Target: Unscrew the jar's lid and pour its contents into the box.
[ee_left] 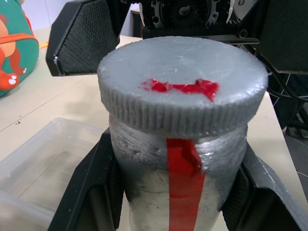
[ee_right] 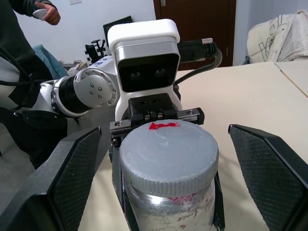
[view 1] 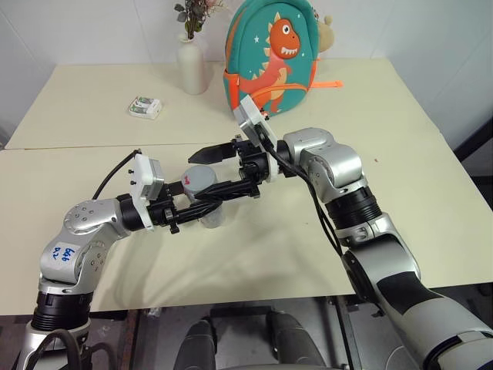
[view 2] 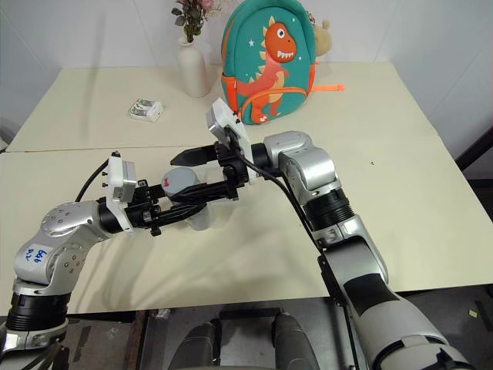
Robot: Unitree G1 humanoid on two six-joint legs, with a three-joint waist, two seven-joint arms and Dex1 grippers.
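Your left gripper (ee_left: 168, 202) is clamped on the jar (ee_left: 173, 192) body, holding it upright above the table (view 1: 308, 247), so the lid (ee_right: 168, 154) faces up. The right gripper (ee_right: 163, 159) stands wide apart, fingers either side of the lid, not touching. The box (ee_left: 43, 163) sits just below the left hand; room around the lid looks free

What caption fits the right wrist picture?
Open right gripper straddles the jar's grey lid while the left gripper clamps the jar.
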